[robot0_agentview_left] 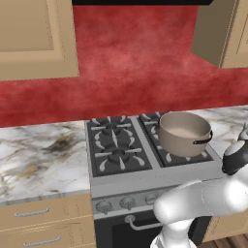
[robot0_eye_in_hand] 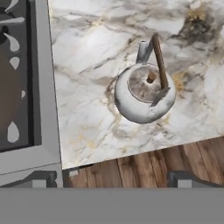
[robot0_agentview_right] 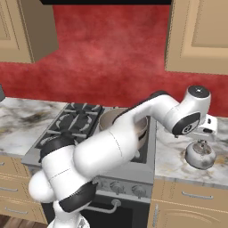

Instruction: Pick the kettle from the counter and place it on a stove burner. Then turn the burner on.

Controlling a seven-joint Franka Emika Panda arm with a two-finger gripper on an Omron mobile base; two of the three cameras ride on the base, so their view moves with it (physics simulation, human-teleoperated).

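Kettle below hovering claw

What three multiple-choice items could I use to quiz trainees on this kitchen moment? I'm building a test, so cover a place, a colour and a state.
1. Where does the kettle stand?
A. on a front burner
B. on the counter right of the stove
C. inside the pot

2. What colour is the wall behind the stove?
A. red
B. blue
C. white

3. What is the state of the hand?
A. shut on the kettle
B. above the kettle, not holding it
C. gripping the pot

Answers:
1 B, the right base view shows the kettle on marble beside the stove.
2 A, both base views show a mottled red wall.
3 B, the hand view looks down on the kettle standing free on the counter, with the fingertips apart at the bottom edge.
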